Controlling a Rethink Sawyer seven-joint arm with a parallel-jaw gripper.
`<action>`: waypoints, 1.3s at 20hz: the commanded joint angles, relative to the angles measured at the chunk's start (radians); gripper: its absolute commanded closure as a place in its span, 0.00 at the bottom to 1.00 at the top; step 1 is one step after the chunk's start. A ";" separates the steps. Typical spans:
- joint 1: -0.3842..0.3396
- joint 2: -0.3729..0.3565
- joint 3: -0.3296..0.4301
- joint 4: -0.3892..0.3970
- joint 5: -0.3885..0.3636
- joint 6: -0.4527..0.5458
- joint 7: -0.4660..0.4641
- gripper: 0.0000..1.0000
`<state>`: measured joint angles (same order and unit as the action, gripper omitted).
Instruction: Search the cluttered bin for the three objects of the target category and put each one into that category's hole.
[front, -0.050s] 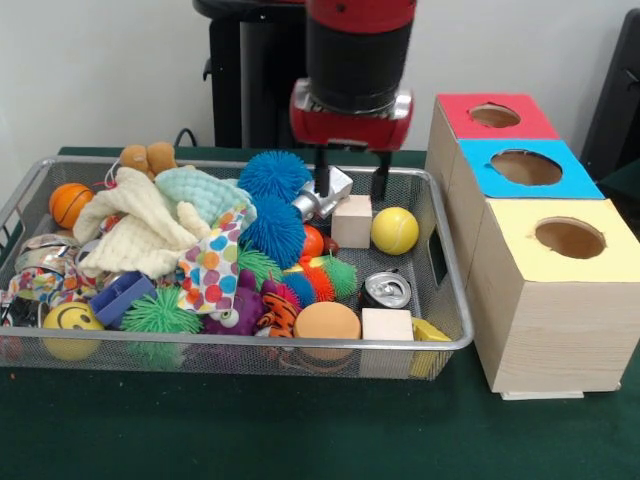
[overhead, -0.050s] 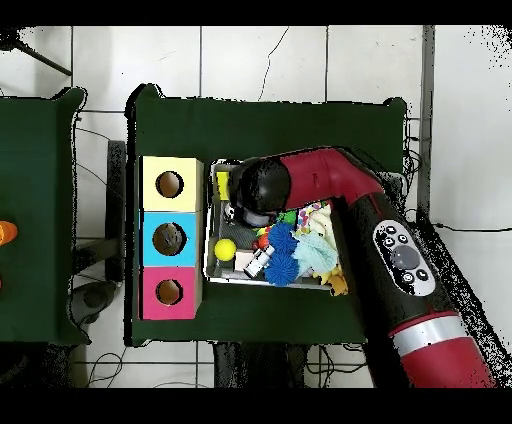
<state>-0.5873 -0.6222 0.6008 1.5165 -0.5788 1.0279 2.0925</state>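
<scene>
- The gripper (front, -0.050s: 351, 186) hung open and empty over the wire bin (front, -0.050s: 452, 300), high above its near side.
- The silver metal piece (front, -0.050s: 322, 200) touching a wooden cube could have snagged a finger during descent.

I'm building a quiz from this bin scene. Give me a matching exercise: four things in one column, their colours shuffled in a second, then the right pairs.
Things:
1. Nearest box top
2. Middle box top
3. Farthest box top
4. Basketball

Colours:
A. orange
B. red
C. yellow
D. blue

Pairs: 1-C, 2-D, 3-B, 4-A
</scene>
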 joint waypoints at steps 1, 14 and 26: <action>-0.046 0.059 0.041 -0.003 -0.101 -0.021 -0.383 0.00; -0.048 0.036 0.039 0.054 -0.137 -0.066 -0.331 0.00; -0.166 -0.112 0.100 0.017 -0.068 0.147 -0.563 0.00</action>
<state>-0.6898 -0.6670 0.6310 1.5321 -0.6597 1.0272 1.9905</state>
